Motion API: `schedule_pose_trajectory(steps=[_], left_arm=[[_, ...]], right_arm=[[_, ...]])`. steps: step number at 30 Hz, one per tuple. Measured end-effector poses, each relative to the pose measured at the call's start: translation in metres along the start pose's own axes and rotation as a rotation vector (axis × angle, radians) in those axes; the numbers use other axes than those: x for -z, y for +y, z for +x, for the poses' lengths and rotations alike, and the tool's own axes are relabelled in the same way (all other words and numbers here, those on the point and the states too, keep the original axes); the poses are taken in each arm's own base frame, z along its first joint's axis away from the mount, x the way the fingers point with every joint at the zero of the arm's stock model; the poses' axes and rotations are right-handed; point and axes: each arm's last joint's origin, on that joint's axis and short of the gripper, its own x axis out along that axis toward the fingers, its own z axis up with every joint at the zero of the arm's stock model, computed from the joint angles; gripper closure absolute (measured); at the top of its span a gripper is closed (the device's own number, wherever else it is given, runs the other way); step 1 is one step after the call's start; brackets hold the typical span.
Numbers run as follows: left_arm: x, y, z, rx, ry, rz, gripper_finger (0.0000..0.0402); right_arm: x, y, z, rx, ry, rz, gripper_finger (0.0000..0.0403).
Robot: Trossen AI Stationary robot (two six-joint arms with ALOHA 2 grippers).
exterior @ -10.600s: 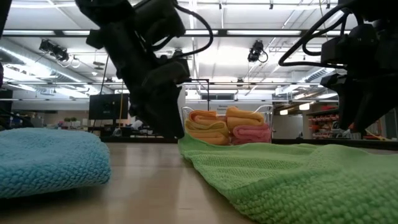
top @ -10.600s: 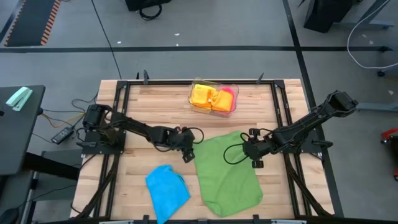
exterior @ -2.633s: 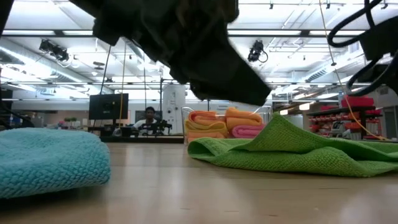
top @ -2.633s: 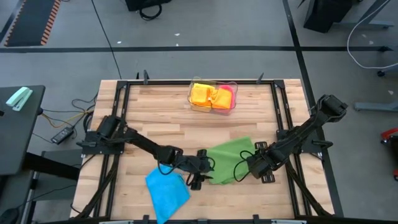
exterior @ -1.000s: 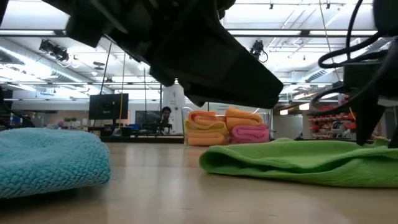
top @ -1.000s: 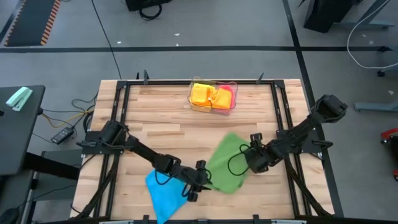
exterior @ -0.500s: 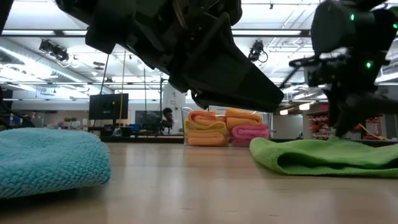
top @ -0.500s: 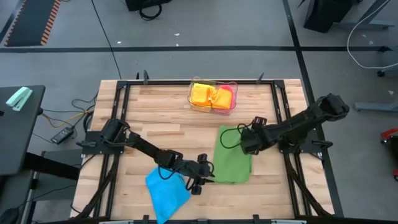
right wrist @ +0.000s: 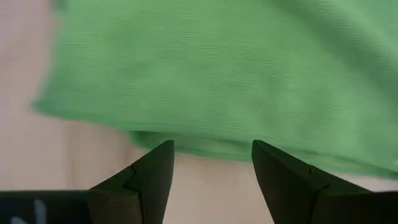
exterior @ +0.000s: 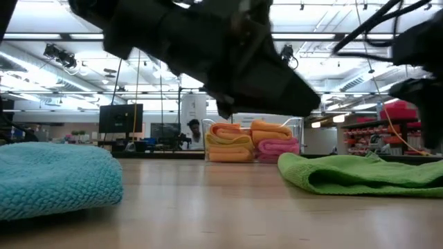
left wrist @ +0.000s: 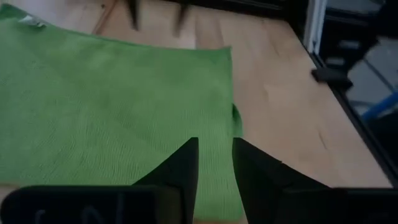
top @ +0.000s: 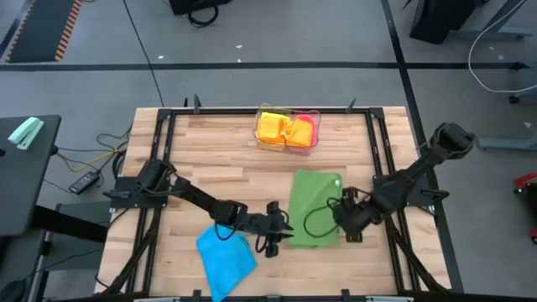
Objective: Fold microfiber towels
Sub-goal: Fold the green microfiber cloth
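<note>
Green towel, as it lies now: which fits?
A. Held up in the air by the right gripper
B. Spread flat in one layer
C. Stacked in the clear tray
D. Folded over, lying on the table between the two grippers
D: the green towel lies doubled on the table, with the left gripper and right gripper at its sides, neither holding it.

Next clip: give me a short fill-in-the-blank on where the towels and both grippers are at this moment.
1. The towel lying folded between the two grippers is ____ in colour.
2. The blue towel lies on the table nearest the ____ gripper.
3. The clear tray at the table's far edge holds folded orange, yellow and ____ towels.
4. The right gripper has its fingers ____, empty, beside the towel's edge, while the left gripper sits at the opposite edge.

Missing words: green; left; pink; open
</note>
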Motion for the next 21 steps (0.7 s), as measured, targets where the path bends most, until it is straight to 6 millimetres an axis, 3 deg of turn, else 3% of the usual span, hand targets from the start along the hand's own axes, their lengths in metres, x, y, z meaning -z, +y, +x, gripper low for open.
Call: schedule_pose_trajectory(steps=[10, 16, 21], left_arm=[[-0.025, 0.006, 0.039, -0.058, 0.046, 0.002, 0.0299], [-0.031, 0.027, 0.060, -0.107, 0.052, 0.002, 0.0299], [-0.030, 0.037, 0.077, -0.075, 0.055, -0.016, 0.0299]], right_arm=[[0.028, 0.024, 0.011, -0.156, -0.098, 0.005, 0.0177], [0.040, 0.026, 0.024, -0.256, -0.185, 0.016, 0.0177], [0.047, 0.019, 0.031, -0.229, -0.212, 0.034, 0.0177]])
